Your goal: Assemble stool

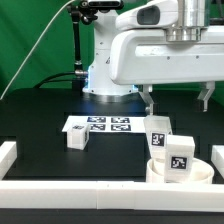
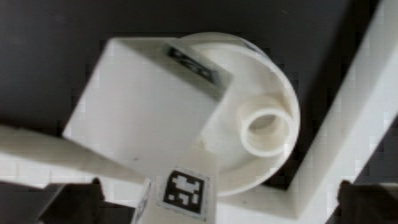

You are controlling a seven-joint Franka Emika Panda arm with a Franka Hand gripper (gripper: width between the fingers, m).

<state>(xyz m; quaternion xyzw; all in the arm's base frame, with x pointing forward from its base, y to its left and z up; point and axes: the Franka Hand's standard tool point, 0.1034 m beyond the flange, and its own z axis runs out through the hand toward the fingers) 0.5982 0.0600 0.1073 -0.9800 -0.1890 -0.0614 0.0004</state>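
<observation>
Hovering over the seat (image 1: 158, 172), gripper (image 1: 178, 105) spread wide; seat's hole (image 2: 267, 125) only in wrist view

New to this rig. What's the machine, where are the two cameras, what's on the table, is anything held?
A white robot arm with a two-finger gripper, open, holding nothing. One picture is from a camera off the arm, the other from a camera on its wrist. On the black table lie white stool parts: a round seat, one leg on or against it, a second leg just behind, a third leg apart at the exterior view's left. The flat tagged sheet is the marker board, not furniture. The wrist view shows the seat close up.
</observation>
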